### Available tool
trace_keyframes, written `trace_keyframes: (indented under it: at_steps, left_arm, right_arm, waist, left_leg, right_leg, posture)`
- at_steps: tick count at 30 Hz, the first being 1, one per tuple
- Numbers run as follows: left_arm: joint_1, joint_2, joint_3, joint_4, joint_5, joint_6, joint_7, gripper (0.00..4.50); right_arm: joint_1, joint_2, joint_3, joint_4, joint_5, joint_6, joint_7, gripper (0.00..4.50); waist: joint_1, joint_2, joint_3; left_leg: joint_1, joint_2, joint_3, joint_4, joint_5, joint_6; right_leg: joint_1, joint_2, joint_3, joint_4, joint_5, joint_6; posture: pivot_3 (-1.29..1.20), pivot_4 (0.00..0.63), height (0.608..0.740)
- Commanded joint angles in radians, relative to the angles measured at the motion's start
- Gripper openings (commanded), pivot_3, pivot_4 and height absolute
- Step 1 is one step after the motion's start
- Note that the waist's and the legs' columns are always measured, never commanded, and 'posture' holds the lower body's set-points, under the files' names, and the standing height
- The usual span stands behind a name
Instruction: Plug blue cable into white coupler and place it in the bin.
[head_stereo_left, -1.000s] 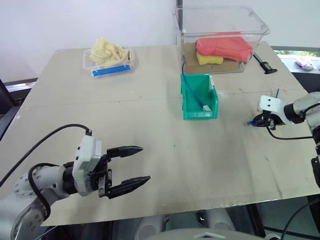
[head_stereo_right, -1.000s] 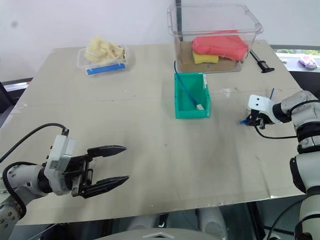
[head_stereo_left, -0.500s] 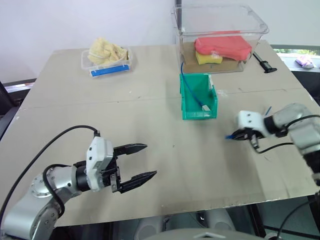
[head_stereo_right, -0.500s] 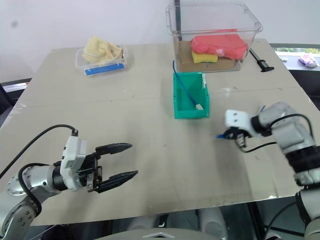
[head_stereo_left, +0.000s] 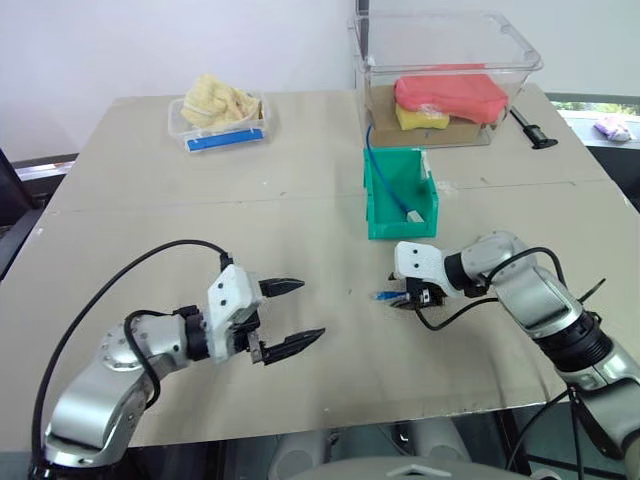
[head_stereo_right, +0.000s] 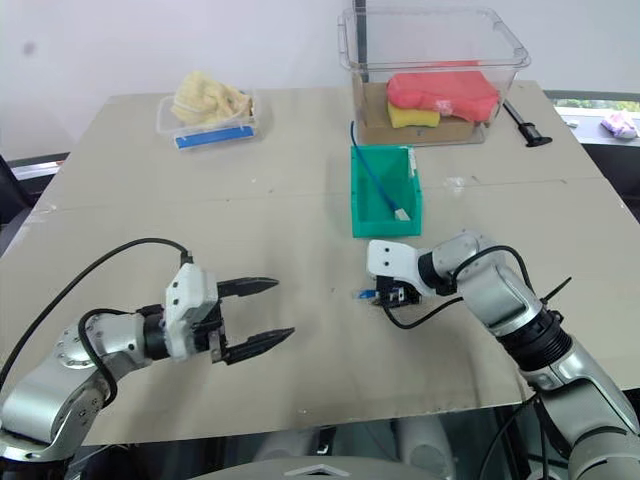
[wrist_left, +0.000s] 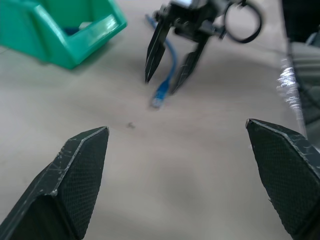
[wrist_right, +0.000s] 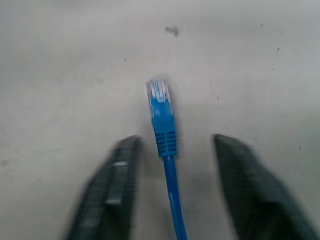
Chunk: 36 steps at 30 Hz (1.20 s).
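At seven o'clock on the beige tabletop (head_stereo_left: 300, 200), the left gripper (head_stereo_left: 293, 316) hovers with its black fingers spread wide, holding nothing. Towards four o'clock, the thin bright-blue cable (wrist_right: 164, 120) lies loose between the parted fingers of the right gripper (wrist_left: 168, 75), its plug released. At one o'clock stands the small green plastic bin (head_stereo_left: 398, 194).

The blue cable (wrist_right: 165, 125) runs out of the right wrist view's lower edge between the blurred fingers (wrist_right: 112, 190) of the right gripper (head_stereo_left: 408, 301), so where it ends cannot be told. From the head, most of it is hidden behind that gripper; the plug alone pokes out. Whether the small white piece in the green bin (head_stereo_left: 383, 205) is the coupler is too small to tell.
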Motion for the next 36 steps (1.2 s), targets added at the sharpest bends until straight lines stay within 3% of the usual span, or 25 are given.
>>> trace_keyframes:
  at_steps: [1,6,10,15,25,30,32,34,36]
  left_arm:
    - [-0.072,-0.011,-0.047,-0.001,-0.042,0.060,-0.001,4.50]
    - [-0.206,-0.023,-0.179,0.067,0.027,0.065,-0.027,4.50]
    - [-0.317,-0.037,-0.296,0.157,0.121,0.017,-0.063,4.50]
    - [-0.457,-0.094,-0.417,0.301,0.239,-0.023,-0.083,4.50]
    - [-0.626,-0.226,-0.549,0.550,0.385,-0.101,-0.132,4.50]
    - [-0.658,-0.254,-0.596,0.627,0.438,-0.189,-0.197,2.29]
    - [-0.654,-0.254,-0.602,0.647,0.448,-0.216,-0.219,0.99]
    - [-0.643,-0.250,-0.605,0.662,0.460,-0.249,-0.236,0.07]
    - [-0.634,-0.251,-0.597,0.670,0.463,-0.274,-0.241,0.07]
  right_arm:
    - [0.076,0.007,-0.205,-0.157,0.183,-0.007,-0.016,4.42]
    - [0.355,-0.021,-0.446,-0.360,0.321,-0.023,-0.092,4.47]
    - [0.616,-0.027,-0.581,-0.454,0.293,-0.219,-0.143,4.47]
    - [0.871,-0.013,-0.697,-0.522,0.294,-0.334,-0.203,4.47]
    - [1.062,-0.016,-0.782,-0.549,0.295,-0.434,-0.280,4.47]
    - [1.076,-0.020,-0.783,-0.590,0.309,-0.407,-0.325,4.50]
    - [1.086,-0.022,-0.771,-0.601,0.303,-0.395,-0.341,4.50]
    - [1.094,-0.022,-0.751,-0.609,0.295,-0.374,-0.360,4.50]
    - [1.090,-0.015,-0.730,-0.616,0.281,-0.352,-0.392,4.50]
  waist:
    - [0.006,0.001,0.000]
    - [0.020,0.001,0.000]
    - [0.022,0.001,0.000]
    - [0.012,0.000,0.000]
    - [0.011,0.000,0.000]
    - [0.016,0.000,0.000]
    - [0.015,0.000,0.000]
    - [0.016,0.000,-0.001]
    - [0.016,0.000,-0.001]
  left_leg:
    - [0.000,0.000,0.000,0.000,0.000,0.000]
    - [-0.002,-0.001,0.000,0.000,0.000,0.000]
    - [-0.002,-0.001,0.001,0.000,0.000,0.000]
    - [0.000,-0.001,0.004,0.001,0.000,0.000]
    - [0.001,0.000,0.004,0.001,0.000,0.000]
    - [0.001,-0.001,0.003,0.002,0.000,0.000]
    - [0.001,0.000,0.003,0.001,0.000,0.000]
    - [0.001,0.000,0.003,0.001,0.000,0.000]
    - [0.001,0.000,0.003,0.001,0.000,0.000]
  right_leg:
    - [0.000,0.000,0.000,0.000,0.000,0.000]
    - [0.000,0.000,-0.003,-0.001,0.000,0.000]
    - [0.001,0.000,-0.003,-0.001,0.000,0.001]
    - [0.002,0.000,-0.001,0.000,-0.002,0.004]
    - [0.003,0.000,-0.001,0.000,-0.003,0.005]
    - [0.003,0.000,-0.001,0.000,-0.003,0.005]
    - [0.003,0.000,-0.001,0.000,-0.003,0.005]
    - [0.003,0.000,-0.001,0.000,-0.003,0.005]
    - [0.003,0.000,-0.001,0.000,-0.003,0.005]
  posture:
    - [0.00,0.150,0.740]
    - [0.00,0.150,0.740]
    - [0.00,0.150,0.740]
    - [0.00,0.150,0.740]
    - [0.00,0.150,0.740]
    - [0.00,0.150,0.740]
    - [0.00,0.150,0.740]
    - [0.00,0.150,0.740]
    - [0.00,0.150,0.740]
